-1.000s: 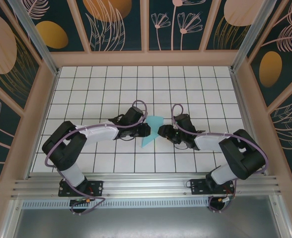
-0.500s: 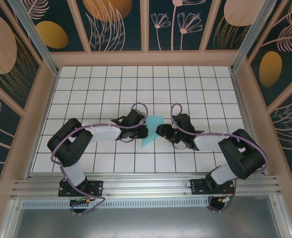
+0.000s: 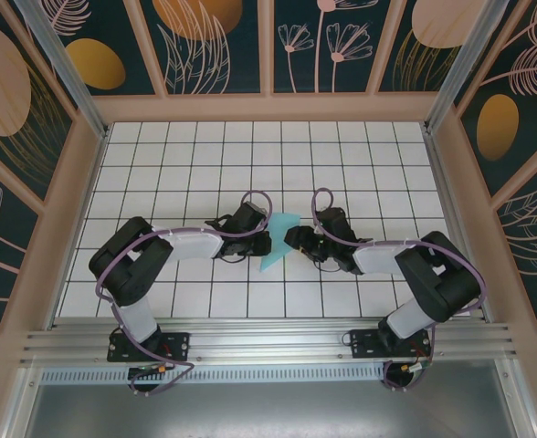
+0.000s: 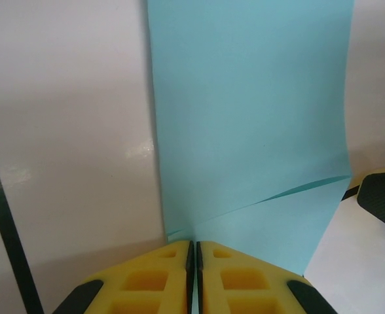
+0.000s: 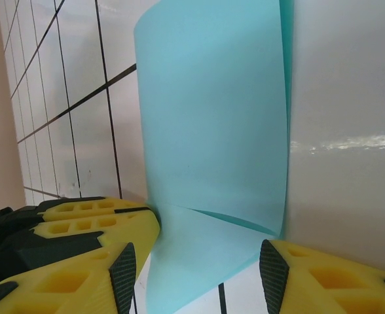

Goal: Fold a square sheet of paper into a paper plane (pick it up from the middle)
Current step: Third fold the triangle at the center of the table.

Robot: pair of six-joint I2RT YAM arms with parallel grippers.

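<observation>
DESK: As both arms bend inward over the white-tiled counter (image 3: 205,155), where does the sheet of paper (image 3: 273,255) sit?

PHOTOGRAPHER: Right between them, near the middle of the counter. From the overhead camera it reads as a slim, slanted turquoise shape. Its upper tip points away from the arm bases and slightly right, and its lower end points toward the near edge.

DESK: What do the left fingers (image 3: 265,240) have?

PHOTOGRAPHER: The paper. In the left wrist view the two yellow fingers are pressed together with barely a slit between their black pads, and the near edge of the sheet runs into that slit. A crease crosses the paper just ahead of them, slanting up to the right, with a folded flap below it.

DESK: And the right fingers (image 3: 292,239)?

PHOTOGRAPHER: Parted with a wide gap, gripping nothing. The right wrist view shows one yellow finger on either side of the sheet's lower corner. The one on the right of that view appears to meet the paper's edge, while the other stands apart from it. The sheet bows between them, and a crease shows near its bottom.

DESK: Is the paper flat on the counter?

PHOTOGRAPHER: I cannot tell how much of it is lifted. It curves in the right wrist view, and glossy tile shows on both sides of it.
</observation>
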